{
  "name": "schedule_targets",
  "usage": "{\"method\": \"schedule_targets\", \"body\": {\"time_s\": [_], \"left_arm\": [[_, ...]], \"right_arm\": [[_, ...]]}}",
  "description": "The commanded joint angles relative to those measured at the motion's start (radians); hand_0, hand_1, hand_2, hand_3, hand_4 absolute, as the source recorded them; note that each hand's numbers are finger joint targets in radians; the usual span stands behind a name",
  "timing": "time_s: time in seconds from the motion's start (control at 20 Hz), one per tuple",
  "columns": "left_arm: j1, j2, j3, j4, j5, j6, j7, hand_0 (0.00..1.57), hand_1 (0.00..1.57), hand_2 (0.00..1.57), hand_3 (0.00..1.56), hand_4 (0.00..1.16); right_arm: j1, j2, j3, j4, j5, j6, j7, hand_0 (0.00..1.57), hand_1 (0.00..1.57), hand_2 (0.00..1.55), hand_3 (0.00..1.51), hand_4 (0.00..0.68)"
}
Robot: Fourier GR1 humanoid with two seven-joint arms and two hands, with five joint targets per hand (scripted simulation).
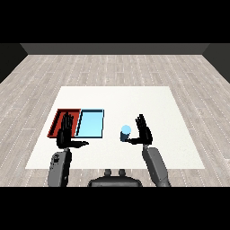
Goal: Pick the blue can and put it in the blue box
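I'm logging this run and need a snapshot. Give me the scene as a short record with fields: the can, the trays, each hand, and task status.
blue can: upright on the white table, right of the trays
light blue tray: nothing visible in it
red tray: directly left of the light blue tray, partly hidden by the left hand
right hand: open, fingers straight, beside the can on its right, thumb pointing toward it
left hand: open, raised in front of the red tray, holding nothing
task status: can not yet grasped or in the tray
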Motion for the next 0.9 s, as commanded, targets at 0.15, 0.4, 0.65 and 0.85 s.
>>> {"method": "schedule_targets", "body": {"time_s": [0.15,0.4,0.65,0.85], "left_arm": [[0.035,0.010,0.010,-0.043,0.012,-0.011,0.010,0.00,0.00,0.00,0.00,0.00],[-0.042,0.053,0.064,0.050,0.036,-0.034,0.006,0.00,0.00,0.00,0.00,0.00],[0.034,0.021,0.024,-0.033,0.028,-0.028,0.019,0.00,0.00,0.00,0.00,0.00],[-0.142,0.000,0.009,0.040,0.004,0.048,0.094,0.00,0.00,0.00,0.00,0.00]], "right_arm": [[0.005,0.000,0.023,0.109,-0.054,0.010,-0.101,0.00,0.00,0.00,0.00,0.000],[-0.020,0.000,0.120,0.089,-0.073,-0.087,-0.073,0.00,0.00,0.00,0.00,0.000],[-0.063,0.000,0.085,0.312,-0.131,-0.010,-0.217,0.00,0.00,0.00,0.00,0.000],[-0.066,0.000,0.119,0.196,-0.119,-0.072,-0.127,0.00,0.00,0.00,0.00,0.000]]}}
